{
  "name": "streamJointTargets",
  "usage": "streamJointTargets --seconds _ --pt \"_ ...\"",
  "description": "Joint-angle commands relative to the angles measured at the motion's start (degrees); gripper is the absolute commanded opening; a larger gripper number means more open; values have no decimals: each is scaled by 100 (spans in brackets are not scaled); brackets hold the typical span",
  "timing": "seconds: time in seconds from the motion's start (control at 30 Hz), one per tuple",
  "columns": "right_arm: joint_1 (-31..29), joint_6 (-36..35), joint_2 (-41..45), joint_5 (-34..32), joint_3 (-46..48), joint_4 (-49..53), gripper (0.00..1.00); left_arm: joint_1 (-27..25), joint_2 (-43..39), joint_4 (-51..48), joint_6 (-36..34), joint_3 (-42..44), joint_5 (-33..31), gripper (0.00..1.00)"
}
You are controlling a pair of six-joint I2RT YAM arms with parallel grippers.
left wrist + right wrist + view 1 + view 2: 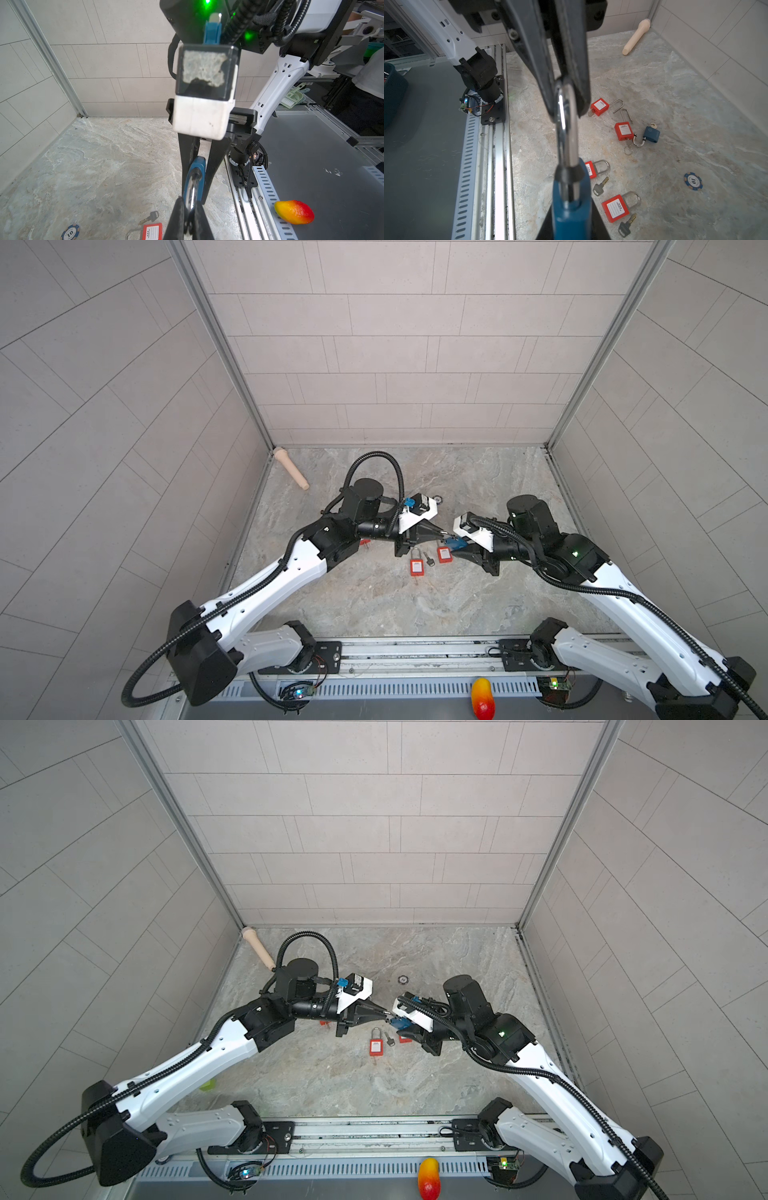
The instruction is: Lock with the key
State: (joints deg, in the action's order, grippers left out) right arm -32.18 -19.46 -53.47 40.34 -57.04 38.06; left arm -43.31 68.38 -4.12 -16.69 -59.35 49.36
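The held padlock (pixel 458 543) is hanging mid-table between your left gripper (pixel 443 534) and right gripper (pixel 457 550). In front of it a loose padlock (pixel 417 566) is lying, a key (pixel 430 560) just to its right, a peg (pixel 291 468) in the far-left corner.

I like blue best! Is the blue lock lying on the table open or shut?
Open. The blue lock on the table has its loop swung out, one end free of the body.
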Motion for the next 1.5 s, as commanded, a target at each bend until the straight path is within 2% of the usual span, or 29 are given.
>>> streamJointTargets --seconds 0.0,0.13,0.27,0.53,0.83,1.0,1.1,1.27,1.47 --pt "-36 57 -97 648 -410 -152 0 -186 -55 184 -518 111 -54 0" --pt "-28 -175 -236 709 -497 -34 0 -239 -17 189 -665 52 -77 0" --pt "-27 -190 -108 357 -437 -561 0 -311 27 199 -516 80 -17 0" --pt "-33 -394 -24 -516 -523 -1127 0 -405 132 803 605 513 196 0" --pt "-92 -390 -316 -82 -723 -1327 0 -606 457 798 595 560 93 0" --pt "-87 61 -413 123 -893 -1413 0 -762 529 996 323 655 120 0" --pt "-51 35 -419 142 -923 -1379 0 -769 440 1065 202 760 114 0" --pt "92 4 -318 106 -873 -1434 0 -758 344 79 -405 611 -97 0" --pt "332 62 -114 270 -862 -1383 0 -513 237 -298 -333 667 -186 0"
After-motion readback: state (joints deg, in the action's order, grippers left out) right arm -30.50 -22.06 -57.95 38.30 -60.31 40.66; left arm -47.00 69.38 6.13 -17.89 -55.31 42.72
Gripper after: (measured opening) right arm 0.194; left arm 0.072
